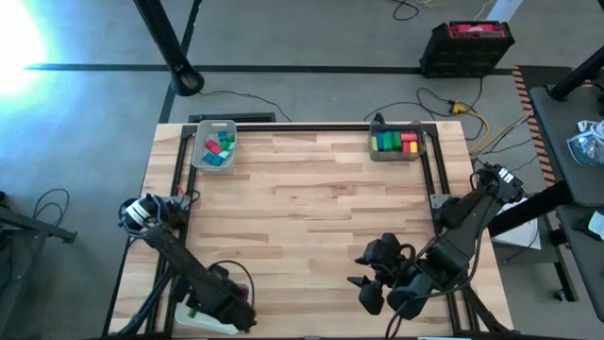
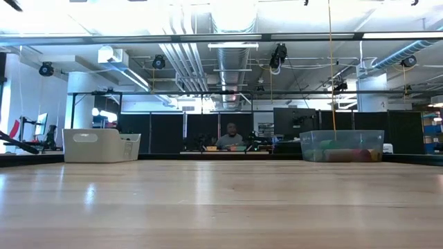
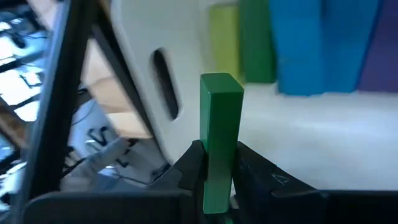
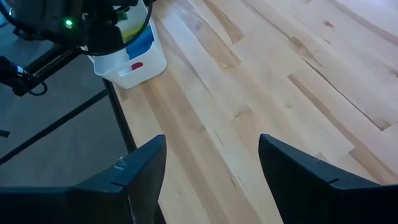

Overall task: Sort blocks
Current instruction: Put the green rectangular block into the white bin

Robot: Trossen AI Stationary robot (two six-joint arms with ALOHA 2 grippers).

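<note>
A green bar block (image 3: 221, 124) stands upright between the fingers of my left gripper (image 3: 219, 163), which is shut on it at the table's near left corner (image 1: 225, 300). It is over a white bin (image 3: 143, 74) that holds yellow, green, blue and purple blocks (image 3: 311, 43). My right gripper (image 4: 211, 168) hangs open above bare table near the front edge, right of centre (image 1: 370, 283), with nothing between its fingers. My left gripper pinches the green bar's lower end (image 3: 217, 180) between its two fingers, one on each of two opposite long faces. The bar runs along the fingers and sticks out past their tips. It is lifted clear above the white bin's floor.
A clear tray (image 1: 215, 146) with teal, green and red blocks stands at the far left. A grey tray (image 1: 396, 142) with green, yellow and red blocks stands at the far right. A black frame rail (image 1: 302, 128) runs along the far and side edges. The wooden table (image 1: 302, 217) lies between.
</note>
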